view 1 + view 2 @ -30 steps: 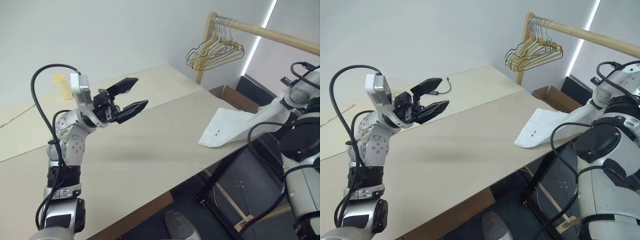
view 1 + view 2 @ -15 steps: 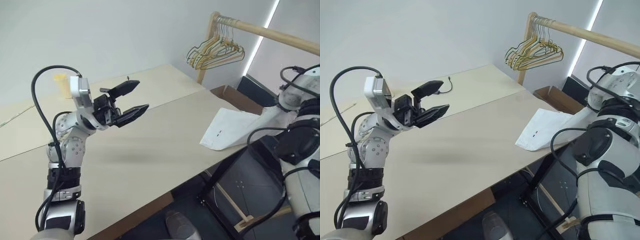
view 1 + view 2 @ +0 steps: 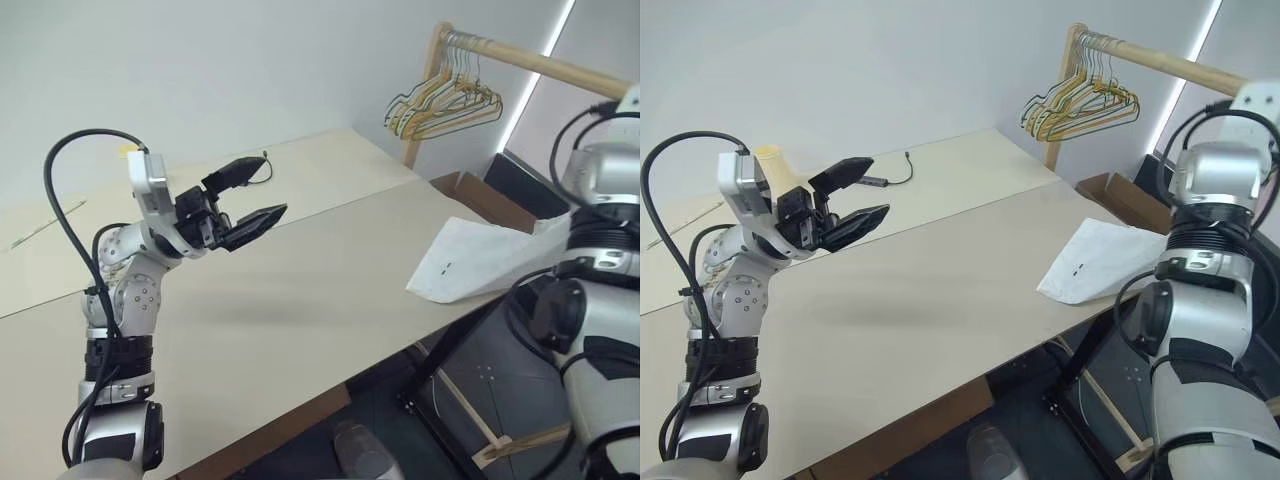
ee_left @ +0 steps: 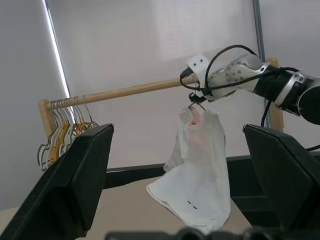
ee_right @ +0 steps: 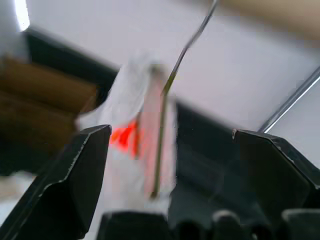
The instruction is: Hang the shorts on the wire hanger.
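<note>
One pair of white shorts (image 4: 200,170) with pink-red patch, draped limply

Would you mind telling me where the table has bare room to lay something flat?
The table is bare between the left pincer and the shorts. Its right end is taken by the shorts' draped hem; the rail's far end is crowded with bunched hangers.

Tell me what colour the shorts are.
The shorts are white with a pink-red patch near the top and small dark marks lower down, clearest in the left wrist view.
</note>
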Controlling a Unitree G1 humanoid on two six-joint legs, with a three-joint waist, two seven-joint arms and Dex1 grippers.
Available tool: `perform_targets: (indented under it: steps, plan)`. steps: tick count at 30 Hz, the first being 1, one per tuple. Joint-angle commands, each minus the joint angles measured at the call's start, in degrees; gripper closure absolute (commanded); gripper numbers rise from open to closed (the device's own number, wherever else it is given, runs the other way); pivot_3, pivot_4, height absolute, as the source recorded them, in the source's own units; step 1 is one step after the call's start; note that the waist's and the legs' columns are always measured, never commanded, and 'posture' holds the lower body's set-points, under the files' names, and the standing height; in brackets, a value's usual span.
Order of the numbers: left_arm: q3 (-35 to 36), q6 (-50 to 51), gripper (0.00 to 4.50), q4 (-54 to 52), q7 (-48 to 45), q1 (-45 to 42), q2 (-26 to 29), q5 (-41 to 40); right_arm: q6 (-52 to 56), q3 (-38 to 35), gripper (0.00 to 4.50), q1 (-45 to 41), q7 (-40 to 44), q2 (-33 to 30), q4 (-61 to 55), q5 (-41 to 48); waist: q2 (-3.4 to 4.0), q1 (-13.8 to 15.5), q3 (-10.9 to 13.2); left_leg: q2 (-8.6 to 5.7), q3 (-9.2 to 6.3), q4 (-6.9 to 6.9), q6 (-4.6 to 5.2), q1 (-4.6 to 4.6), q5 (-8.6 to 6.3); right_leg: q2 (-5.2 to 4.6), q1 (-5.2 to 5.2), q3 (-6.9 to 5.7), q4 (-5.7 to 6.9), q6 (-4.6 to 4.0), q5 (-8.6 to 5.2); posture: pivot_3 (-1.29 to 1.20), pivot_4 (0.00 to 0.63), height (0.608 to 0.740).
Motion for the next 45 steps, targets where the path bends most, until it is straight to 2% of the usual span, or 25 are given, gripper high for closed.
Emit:
perform_targets:
  steps: [1,4,7,10,11,14,19,25,31,34,41,45]
  plan:
    - [0.8,-0.9,0.0,-0.3,0.2,-1.0,0.5,-0.2,-6.2,9.9,0.01,0.1,2.9,-0.3,-8.6,-7.9,0.0,-0.1,0.0,0.0,0.0,0.01,0.0,0.04,0.0,0.0,0.0,0.0,0.02,0.0,0.0,-0.36,0.0,0.74]
    - [1.2,-0.6,0.0,0.5,0.8,-0.8,1.1,0.2,-10.9,15.0,0.01,1.8,8.4,0.6,-10.9,-10.0,-0.01,-0.3,0.0,0.02,0.0,0.02,0.0,0.3,0.0,0.01,0.04,0.0,0.03,0.05,-0.01,-0.35,0.0,0.74]
    - [1.3,-0.8,0.0,0.6,1.8,1.4,3.1,2.5,-14.4,20.2,0.01,4.0,17.8,2.2,-13.5,-10.4,-0.06,-0.6,0.0,0.03,-0.01,0.04,0.0,0.36,0.0,0.01,0.09,0.0,0.0,0.1,0.02,-0.35,0.0,0.74]
    - [1.8,-1.0,0.0,-0.5,2.4,5.3,5.5,4.3,-14.9,21.9,0.01,6.7,27.1,5.1,-17.1,-7.7,-0.05,-0.7,0.0,0.06,0.02,0.0,0.0,0.45,0.0,0.01,0.09,0.09,0.02,0.05,0.1,-0.32,0.0,0.74]
    - [2.1,-1.0,0.0,-1.2,2.7,6.9,6.4,4.6,-16.3,21.7,0.01,8.3,31.9,6.1,-19.2,-4.9,-0.06,-0.5,0.0,0.16,0.03,-0.01,0.0,0.46,0.0,0.02,0.09,0.1,0.04,-0.06,0.16,-0.32,0.0,0.74]
    - [3.2,1.4,0.0,-4.8,5.6,12.3,9.6,6.0,-22.7,26.4,0.01,13.7,40.7,6.7,-25.8,-4.7,-0.08,0.2,0.0,0.25,-0.02,-0.02,0.0,0.39,0.0,0.05,0.04,0.05,0.04,-0.27,0.29,-0.25,0.0,0.74]
    - [5.0,2.4,0.0,-12.0,8.3,20.8,11.7,6.0,-25.3,29.1,0.01,21.4,55.7,8.2,-36.9,1.3,-0.13,4.0,0.0,0.27,-0.12,-0.02,-0.01,0.19,-0.01,0.06,-0.14,-0.04,0.04,-0.3,0.31,-0.17,0.0,0.74]
    - [4.8,3.6,0.0,-20.6,13.2,30.5,11.6,8.5,-29.2,33.5,0.01,29.0,71.3,4.7,-45.5,4.6,-0.19,12.1,0.1,0.33,-0.2,0.0,-0.03,0.11,-0.02,0.06,-0.23,-0.24,-0.03,-0.37,0.34,-0.08,0.0,0.74]
    - [3.8,7.6,0.0,-26.0,14.5,33.0,12.9,7.1,-28.3,33.9,0.01,31.4,75.2,5.3,-45.6,4.7,-0.22,19.0,0.1,0.34,-0.16,0.1,-0.04,-0.15,-0.01,0.17,-0.59,-0.35,0.03,-0.61,0.46,-0.01,0.0,0.74]
    - [3.5,8.2,0.0,-27.5,15.6,33.4,12.3,7.3,-27.7,34.2,0.01,31.6,75.7,5.6,-45.1,3.6,-0.22,21.3,0.1,0.35,-0.05,0.1,-0.05,-0.17,-0.01,0.3,-0.68,-0.37,0.03,-0.74,0.45,0.0,0.0,0.74]
    - [1.8,6.8,0.0,-27.5,16.9,34.7,10.8,9.6,-29.0,34.7,0.01,31.2,76.5,6.2,-43.7,1.5,-0.22,24.2,0.1,0.55,0.53,0.07,-0.06,-0.27,0.0,0.61,-0.88,-0.36,0.09,-1.02,0.44,0.02,0.0,0.74]
    - [1.0,6.6,0.0,-27.2,17.2,34.9,10.9,10.4,-29.2,34.6,0.01,31.4,76.7,6.5,-43.1,0.6,-0.22,24.8,0.1,0.6,0.58,0.07,-0.06,-0.27,0.0,0.71,-0.88,-0.37,0.09,-1.08,0.42,0.02,0.0,0.74]
